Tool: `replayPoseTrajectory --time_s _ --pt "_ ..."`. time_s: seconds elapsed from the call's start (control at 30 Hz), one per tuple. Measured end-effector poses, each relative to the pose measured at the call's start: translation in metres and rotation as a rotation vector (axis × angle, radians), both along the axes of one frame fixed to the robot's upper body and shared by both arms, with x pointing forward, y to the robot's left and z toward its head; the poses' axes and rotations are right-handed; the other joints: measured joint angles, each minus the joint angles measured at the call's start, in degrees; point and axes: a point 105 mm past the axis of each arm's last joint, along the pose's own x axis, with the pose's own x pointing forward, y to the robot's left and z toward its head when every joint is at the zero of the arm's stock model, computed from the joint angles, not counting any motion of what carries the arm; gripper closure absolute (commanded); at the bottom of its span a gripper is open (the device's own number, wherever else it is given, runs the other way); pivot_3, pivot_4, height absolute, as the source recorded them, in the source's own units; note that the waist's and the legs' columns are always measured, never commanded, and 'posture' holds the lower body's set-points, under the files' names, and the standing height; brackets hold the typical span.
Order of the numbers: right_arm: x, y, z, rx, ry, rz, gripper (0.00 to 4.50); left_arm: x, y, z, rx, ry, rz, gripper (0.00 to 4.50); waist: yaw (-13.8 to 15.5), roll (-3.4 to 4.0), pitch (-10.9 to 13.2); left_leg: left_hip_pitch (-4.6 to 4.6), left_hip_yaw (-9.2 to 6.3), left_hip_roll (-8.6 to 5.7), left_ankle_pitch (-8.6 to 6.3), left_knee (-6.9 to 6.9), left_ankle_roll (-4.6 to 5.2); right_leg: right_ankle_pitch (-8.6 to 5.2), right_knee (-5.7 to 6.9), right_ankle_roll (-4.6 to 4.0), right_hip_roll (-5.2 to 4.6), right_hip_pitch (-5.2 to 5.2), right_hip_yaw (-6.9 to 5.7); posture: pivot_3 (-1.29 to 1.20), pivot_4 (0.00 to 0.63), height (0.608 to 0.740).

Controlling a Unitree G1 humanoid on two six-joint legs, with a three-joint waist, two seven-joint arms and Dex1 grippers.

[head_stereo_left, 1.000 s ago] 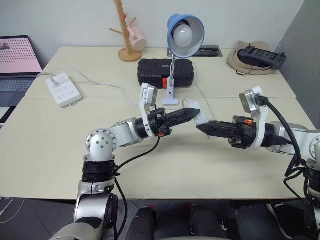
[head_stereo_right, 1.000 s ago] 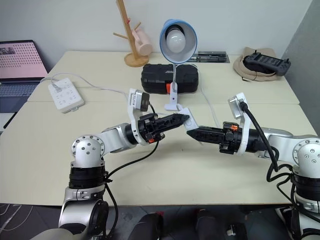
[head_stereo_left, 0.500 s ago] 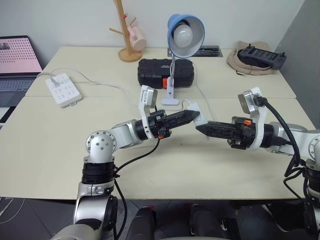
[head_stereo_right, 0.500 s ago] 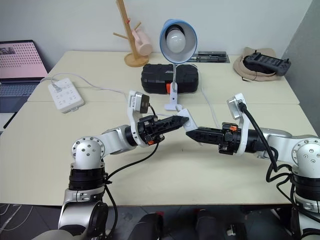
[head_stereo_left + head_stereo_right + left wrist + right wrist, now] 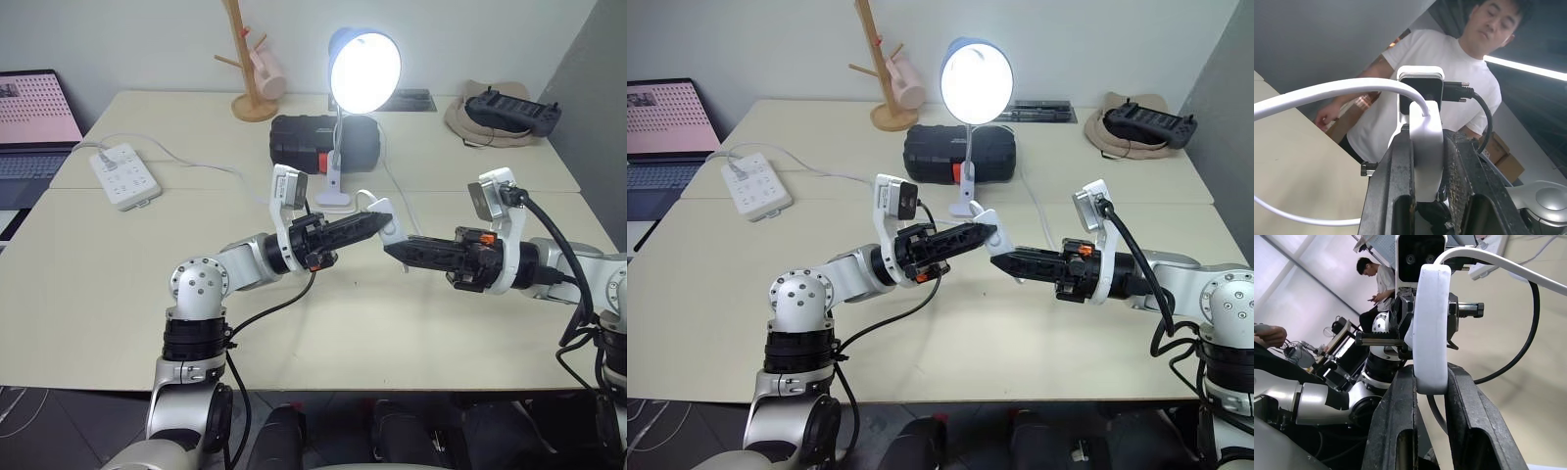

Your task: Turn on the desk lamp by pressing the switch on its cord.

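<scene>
Desk lamp [image 5: 364, 70] glows at twelve o'clock on the table [image 5: 98, 284]; left gripper [image 5: 384, 224] and right gripper [image 5: 392, 248] both pinch its switch [image 5: 389, 219] above mid-table.

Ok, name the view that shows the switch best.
The right wrist view: the switch stands edge-on, clamped between the right gripper's fingers, cord leaving its top. The left wrist view shows it clamped in the left gripper, lower end hidden. In the eye views it is a small white block between both grippers.
</scene>
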Motion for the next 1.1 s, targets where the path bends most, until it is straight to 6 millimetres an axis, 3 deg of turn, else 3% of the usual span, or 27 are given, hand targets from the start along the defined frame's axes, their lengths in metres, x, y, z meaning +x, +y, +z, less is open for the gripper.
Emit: replayPoseTrajectory --time_s 0.1,0.17,0.3,0.73,0.9,1.1 --pt "0.0 0.0 0.0 0.0 0.0 -0.001 4.1 0.0 0.0 0.0 0.004 -0.001 0.004 4.01 0.0 0.0 0.0 0.0 0.0 0.0 0.0 0.0 0.0 0.0 0.0 0.0 0.0 0.0 0.0 0.0 0.15 0.74" --pt "0.0 0.0 0.0 0.0 -0.001 -0.001 4.1 0.0 0.0 0.0 0.006 -0.004 0.007 3.31 0.0 0.0 0.0 0.0 0.0 0.0 0.0 0.0 0.0 0.0 0.0 0.0 0.0 0.0 0.0 0.0 0.15 0.74" --pt "0.001 0.0 0.0 -0.006 -0.001 -0.007 4.1 0.003 0.0 -0.001 0.026 -0.003 0.034 2.72 0.0 0.0 0.0 0.0 0.0 0.0 0.0 0.0 0.0 0.0 -0.01 0.0 0.0 0.0 0.0 0.0 0.15 0.74" --pt "0.01 -0.004 0.004 -0.033 -0.031 -0.006 4.1 0.007 0.008 -0.002 0.063 0.0 0.079 0.07 -0.05 0.0 0.01 0.01 0.0 0.0 0.0 -0.01 0.0 0.0 -0.02 0.01 0.0 -0.02 0.02 0.0 0.15 0.74" --pt "0.038 -0.018 0.014 -0.133 -0.124 -0.071 4.1 0.009 0.043 -0.01 0.151 -0.003 0.201 0.02 -0.21 0.01 0.02 0.03 -0.02 0.04 0.0 -0.09 0.0 -0.01 -0.02 -0.02 0.08 -0.07 0.02 0.0 0.15 0.74" --pt "0.067 -0.018 -0.02 -0.381 -0.271 -0.084 4.1 0.005 0.077 -0.022 0.396 -0.116 0.327 0.02 -0.18 0.02 0.05 0.01 0.0 0.0 0.0 -0.11 -0.02 -0.01 -0.08 -0.02 0.05 -0.09 0.04 0.0 0.15 0.74"
